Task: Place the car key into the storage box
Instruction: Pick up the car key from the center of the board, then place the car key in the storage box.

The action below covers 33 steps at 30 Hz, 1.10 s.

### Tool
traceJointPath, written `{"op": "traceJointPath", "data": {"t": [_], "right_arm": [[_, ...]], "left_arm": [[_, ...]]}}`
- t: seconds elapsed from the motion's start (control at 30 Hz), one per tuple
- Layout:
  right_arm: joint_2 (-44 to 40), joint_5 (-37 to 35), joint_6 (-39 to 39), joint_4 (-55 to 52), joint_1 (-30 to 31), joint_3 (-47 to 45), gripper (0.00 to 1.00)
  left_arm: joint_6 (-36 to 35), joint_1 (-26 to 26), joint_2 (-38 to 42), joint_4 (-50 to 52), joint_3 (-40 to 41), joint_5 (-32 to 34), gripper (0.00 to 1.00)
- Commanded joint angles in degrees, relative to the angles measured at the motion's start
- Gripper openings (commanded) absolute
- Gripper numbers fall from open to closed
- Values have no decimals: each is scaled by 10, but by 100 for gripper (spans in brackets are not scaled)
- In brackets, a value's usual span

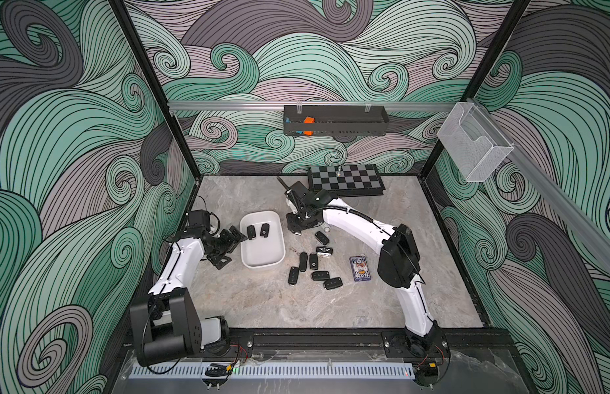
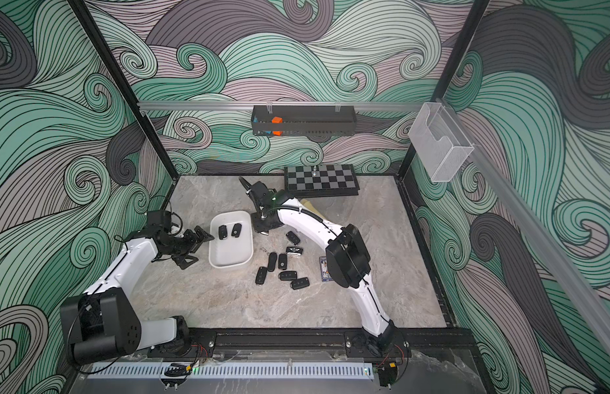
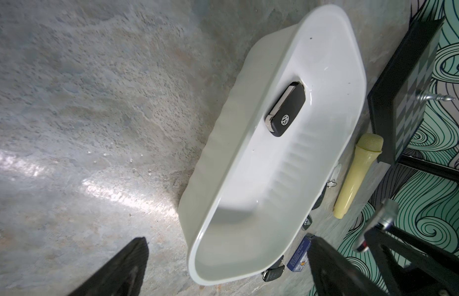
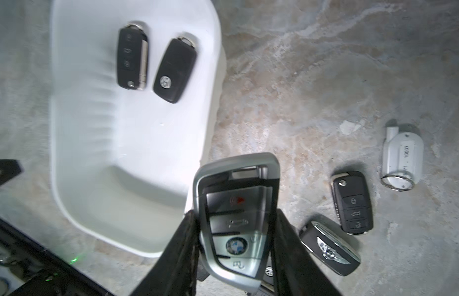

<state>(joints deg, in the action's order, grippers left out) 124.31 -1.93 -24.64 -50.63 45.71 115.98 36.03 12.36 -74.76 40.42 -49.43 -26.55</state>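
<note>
The white storage box point(image 1: 262, 254) point(image 2: 230, 254) lies left of the table's middle, with two black car keys point(image 1: 251, 232) point(image 1: 264, 230) at its far end. My right gripper point(image 4: 235, 215) is shut on a silver car key point(image 4: 238, 184), a finger on each long side. It hangs by the box's right rim point(image 4: 210, 107), over loose keys. In both top views the right gripper point(image 1: 298, 227) point(image 2: 264, 225) is beside the box's far right corner. My left gripper point(image 1: 228, 249) point(image 3: 227, 244) stands open and empty at the box's left side.
Several black keys point(image 1: 313, 269) lie right of the box, with a winged-badge key point(image 4: 328, 246), a flip key point(image 4: 352, 202) and a white tag point(image 4: 402, 156). A blue card box point(image 1: 359, 268), a chessboard point(image 1: 344, 180) and a cream microphone point(image 3: 356, 176) lie further off.
</note>
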Motion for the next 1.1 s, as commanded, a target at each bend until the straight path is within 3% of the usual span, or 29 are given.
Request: {"op": "traceJointPath", "data": {"t": [0.0, 0.37, 1.07], "right_arm": [[18, 57, -43, 4, 12, 40, 34], [145, 68, -89, 3, 39, 194, 33], [199, -146, -72, -40, 53, 203, 34]], "left_arm": [[11, 8, -17, -17, -13, -17, 98], [17, 12, -24, -14, -22, -20, 97], [21, 12, -34, -22, -17, -31, 97]]}}
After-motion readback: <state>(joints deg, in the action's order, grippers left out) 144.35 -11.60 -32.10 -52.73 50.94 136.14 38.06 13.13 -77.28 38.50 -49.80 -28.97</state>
